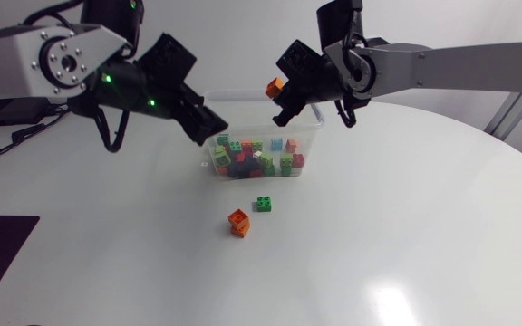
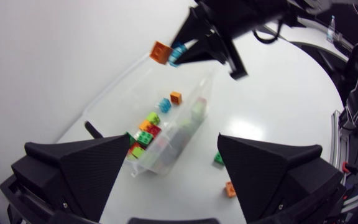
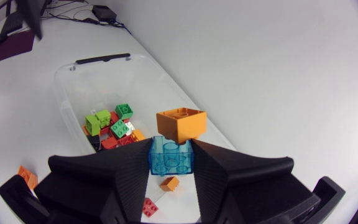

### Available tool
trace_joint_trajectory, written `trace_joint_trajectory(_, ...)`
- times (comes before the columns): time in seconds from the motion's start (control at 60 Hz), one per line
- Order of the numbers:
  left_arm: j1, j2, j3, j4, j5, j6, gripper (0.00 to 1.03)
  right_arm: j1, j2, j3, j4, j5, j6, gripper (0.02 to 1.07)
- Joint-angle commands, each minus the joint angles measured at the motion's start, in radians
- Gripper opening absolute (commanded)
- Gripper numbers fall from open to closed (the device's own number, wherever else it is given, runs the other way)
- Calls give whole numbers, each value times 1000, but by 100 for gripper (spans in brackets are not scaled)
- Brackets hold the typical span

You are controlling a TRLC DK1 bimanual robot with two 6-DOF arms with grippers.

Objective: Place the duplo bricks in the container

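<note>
While the right gripper hangs over the container, its fingers are clamped on a blue brick, and an orange brick rides on top of that, pressed on off-centre and touched by neither finger. From where I stand, that top piece is the worry: a jolt could shake it loose. The pair also looks to be over the far rim rather than the middle, so a release here might clip the wall and bounce onto the table.

The left gripper hovers over the container's other end, fingers wide apart and holding nothing. The two arms are near each other, and if both go down together they could knock, or nudge the light tub.

Most bricks already lie inside. A green brick and two stacked orange bricks sit on the table just in front of it, yet to be collected.
</note>
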Motion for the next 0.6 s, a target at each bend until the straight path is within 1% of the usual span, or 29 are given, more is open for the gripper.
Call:
trace_joint_trajectory(0.0,-21,-32,-77,-19,-5,40,98,-5,69,66,-34,-6,67,34)
trace_joint_trajectory(0.033,-32,-35,-97,-26,-14,43,98,-5,89,84,-45,-6,80,45)
trace_joint_trajectory(0.067,-36,-35,-111,-30,-19,43,98,-5,95,90,-45,-6,89,58)
trace_joint_trajectory(0.1,-44,-33,-125,-46,-20,43,98,-5,98,101,-55,-6,99,80)
trace_joint_trajectory(0.133,-52,-32,-134,-50,-26,43,98,-5,98,106,-60,-6,106,91)
trace_joint_trajectory(0.167,-65,-25,-143,-55,-49,43,98,-5,93,107,-63,-5,113,96)
trace_joint_trajectory(0.183,-76,-18,-146,-64,-68,43,98,-5,89,109,-66,-3,119,98)
trace_joint_trajectory(0.233,-93,-6,-149,-79,-85,38,98,-10,69,109,-72,-3,127,100)
trace_joint_trajectory(0.383,-141,34,-129,-158,-115,12,98,-44,-16,70,-77,-5,155,100)
trace_joint_trajectory(0.5,-177,99,-82,-259,-154,-18,98,-71,-91,17,-87,-21,164,100)
trace_joint_trajectory(0.583,-190,159,-33,-326,-158,-64,98,-91,-157,-40,-103,-46,176,100)
